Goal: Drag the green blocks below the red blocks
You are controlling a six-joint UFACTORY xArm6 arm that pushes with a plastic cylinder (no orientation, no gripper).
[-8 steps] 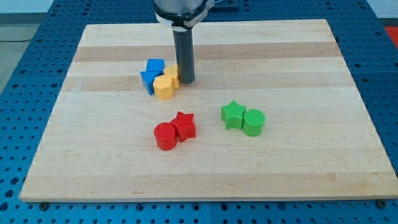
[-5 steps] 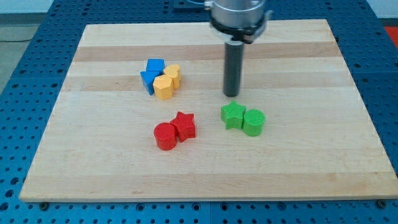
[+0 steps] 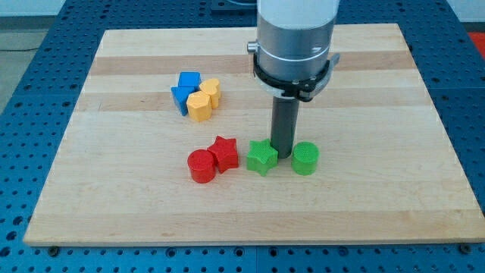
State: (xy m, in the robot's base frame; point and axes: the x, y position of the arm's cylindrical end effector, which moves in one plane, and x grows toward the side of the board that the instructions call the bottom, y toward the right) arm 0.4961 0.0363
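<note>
A green star block (image 3: pixel 261 157) and a green cylinder (image 3: pixel 305 158) lie right of centre on the wooden board (image 3: pixel 114 197), now apart. My tip (image 3: pixel 284 156) stands between them, touching or nearly touching the star's right side. A red star block (image 3: pixel 224 152) and a red cylinder (image 3: pixel 201 165) sit together just left of the green star. The green star is close to the red star, with a small gap.
Two blue blocks (image 3: pixel 184 89) and two yellow blocks (image 3: pixel 203 101) are clustered at the upper left of the board. The arm's wide grey body (image 3: pixel 295 42) hangs over the upper middle. A blue perforated table surrounds the board.
My tip moved from beside the yellow blocks rightward, then toward the camera between the green blocks. The green star slid left and down toward the red star; the green cylinder shifted slightly down.
</note>
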